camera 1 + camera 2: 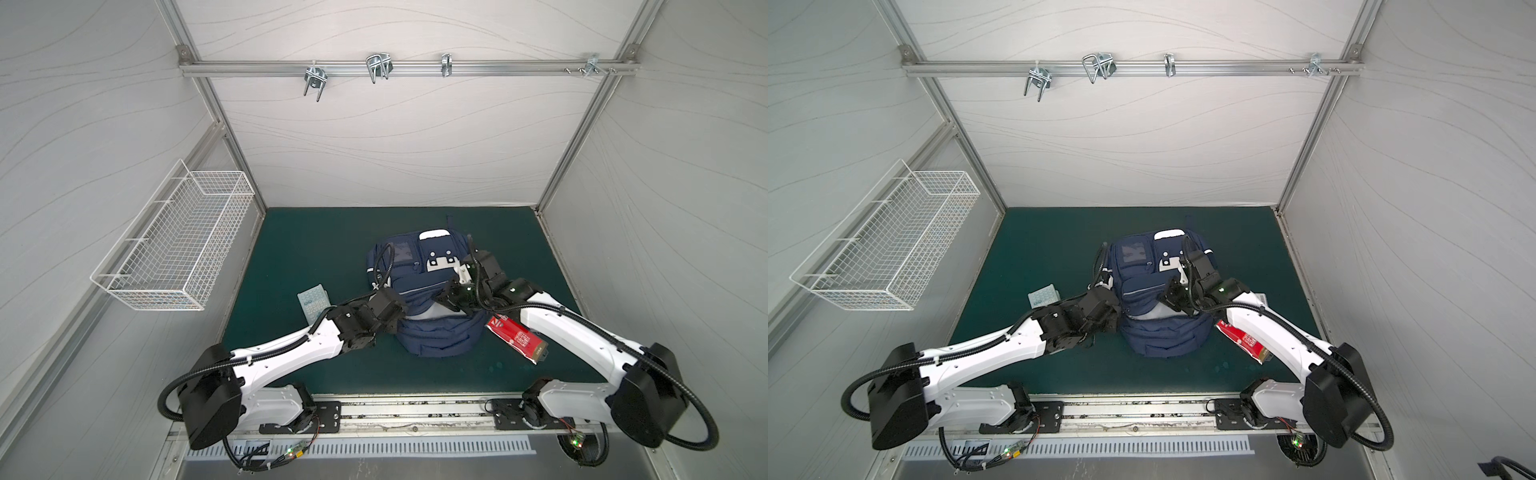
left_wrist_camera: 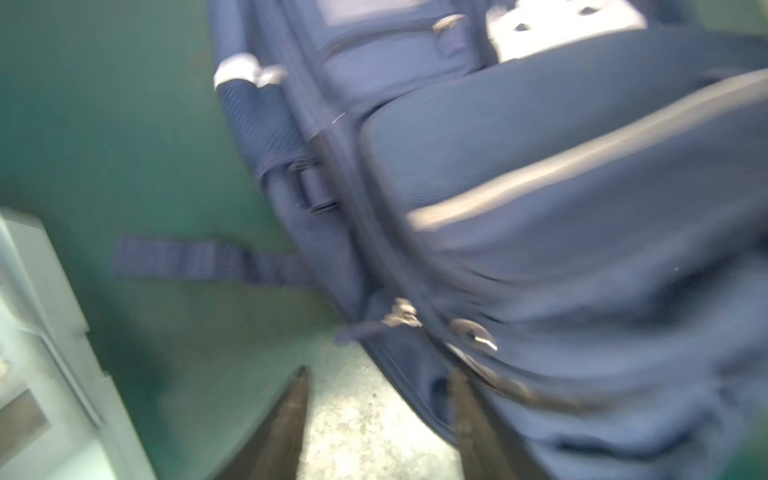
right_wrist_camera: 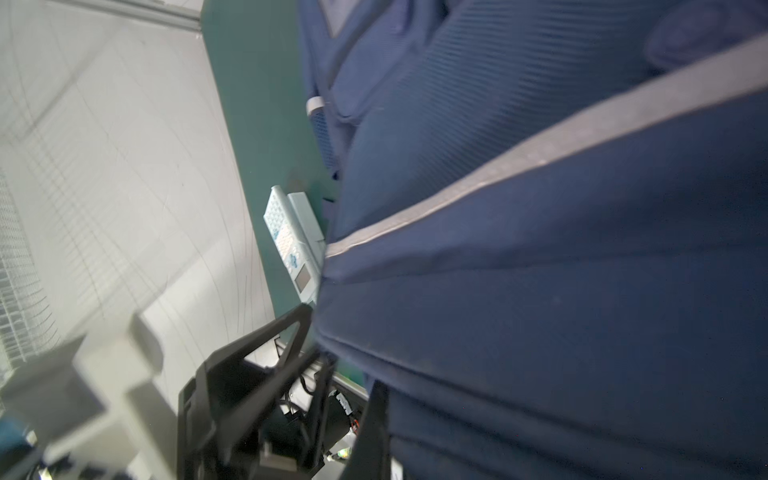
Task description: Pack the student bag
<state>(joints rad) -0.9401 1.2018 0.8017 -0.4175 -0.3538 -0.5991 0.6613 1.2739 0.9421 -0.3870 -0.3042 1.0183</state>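
1. Blur smears the left wrist view; the student bag (image 1: 436,337) hides its inside but for a sliver of pale grey lining (image 1: 439,311); the arms cover part of the calculator (image 1: 312,300) and the red packet (image 1: 515,338).
2. Navy fabric, a pale stripe (image 3: 540,158), a dotted white patch (image 1: 443,262); the bag lies mid-way across the green mat (image 1: 311,245), between the arms.
3. Front pockets face up; its long axis runs from near edge to back wall.
4. Left gripper (image 2: 380,372): fingers apart, empty, at the bag's edge; right gripper (image 1: 445,300): fingers apart at the edge of the flap.
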